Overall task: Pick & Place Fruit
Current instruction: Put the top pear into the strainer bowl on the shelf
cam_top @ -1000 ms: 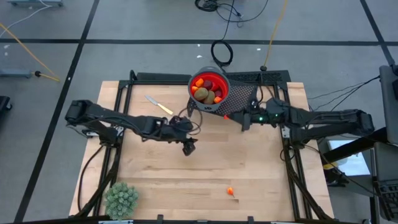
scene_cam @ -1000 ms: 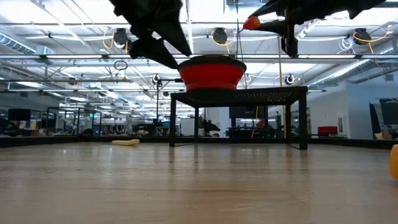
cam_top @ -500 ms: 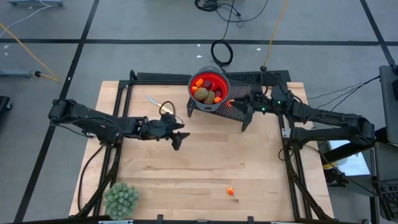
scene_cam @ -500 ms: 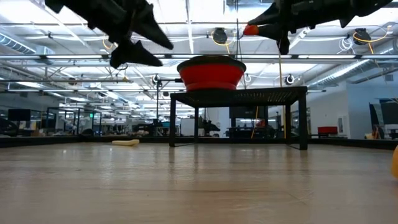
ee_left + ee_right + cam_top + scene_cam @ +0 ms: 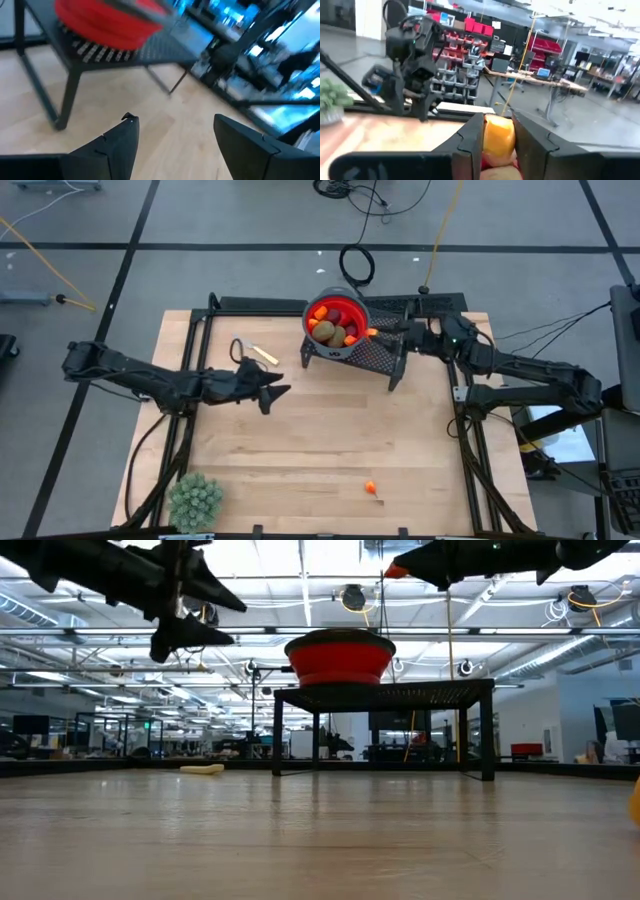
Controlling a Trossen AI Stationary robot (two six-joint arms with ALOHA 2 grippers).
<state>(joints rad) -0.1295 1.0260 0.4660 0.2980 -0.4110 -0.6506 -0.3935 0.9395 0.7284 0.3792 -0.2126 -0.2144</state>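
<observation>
A red bowl point(image 5: 336, 318) stands on a black mesh stand point(image 5: 385, 352) at the table's far middle. It holds brown, dark red and orange toy fruits point(image 5: 330, 330). My right gripper point(image 5: 378, 332) is at the bowl's right rim, above the stand, shut on a small orange-yellow fruit piece point(image 5: 499, 136). My left gripper point(image 5: 272, 394) hangs open and empty over the table, left of the stand; in its wrist view the bowl point(image 5: 107, 22) lies ahead of it. Another tiny orange piece point(image 5: 370, 487) lies on the wood near the front edge. My right gripper pinches the orange-yellow piece by its two sides point(image 5: 495, 131) between its two fingers point(image 5: 472, 137). The fingers come about level from the table's right. The piece is lifted clear, beside the bowl's right rim point(image 5: 362, 328).
A small knife with a yellow handle point(image 5: 258, 352) lies left of the stand, just beyond my left arm. A pale green spiky plant ball point(image 5: 195, 500) sits at the near left corner. Bare wood point(image 5: 330, 440) spreads between the stand and the front edge.
My left gripper has drawn back toward the table's left edge, away from the stand, staying open. My right gripper has swung toward the far edge and up to the bowl's right rim, rolling as it went, with the orange piece still between its fingers.
</observation>
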